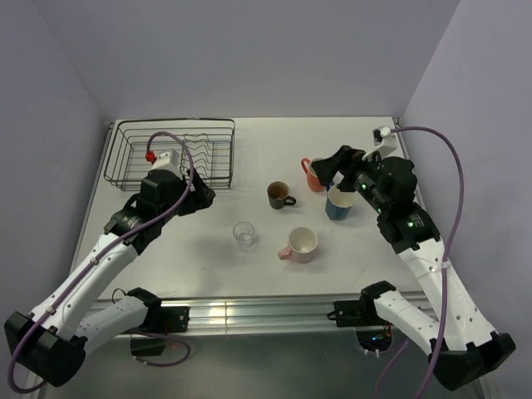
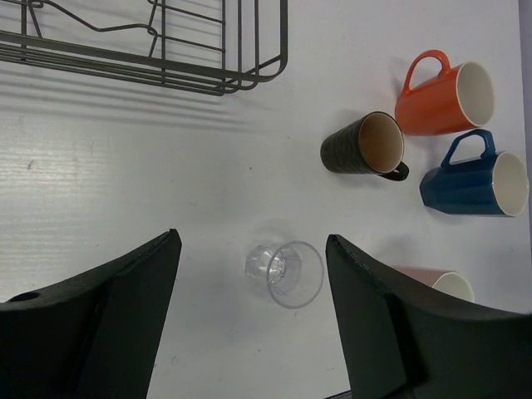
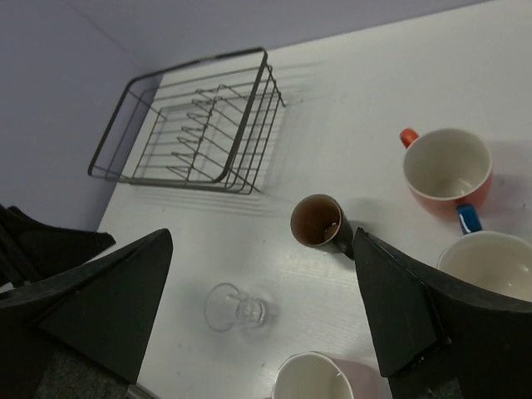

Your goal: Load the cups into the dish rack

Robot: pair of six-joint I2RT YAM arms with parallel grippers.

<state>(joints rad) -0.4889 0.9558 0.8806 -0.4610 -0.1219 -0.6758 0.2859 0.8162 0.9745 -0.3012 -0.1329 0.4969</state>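
The dish rack (image 1: pixel 170 154) (image 2: pixel 166 50) (image 3: pixel 191 125) stands at the table's far left. All the cups stand upright on the table to its right: dark brown (image 1: pixel 278 194) (image 2: pixel 364 144) (image 3: pixel 320 223), orange (image 1: pixel 313 174) (image 2: pixel 440 98) (image 3: pixel 447 170), blue (image 1: pixel 339 202) (image 2: pixel 474 183) (image 3: pixel 490 262), pink (image 1: pixel 301 244) (image 2: pixel 440 283) (image 3: pixel 312 378) and the clear glass (image 1: pixel 243 235) (image 2: pixel 285 272) (image 3: pixel 233 307). My left gripper (image 1: pixel 198 195) (image 2: pixel 253 241) hangs open by the rack's near right corner, high above the glass. My right gripper (image 1: pixel 332 170) (image 3: pixel 263 237) hovers open over the orange and blue cups.
Purple walls close the table in at the back and on both sides. A metal rail (image 1: pixel 249 314) runs along the near edge between the arm bases. Purple cables (image 1: pixel 453 179) loop off both wrists.
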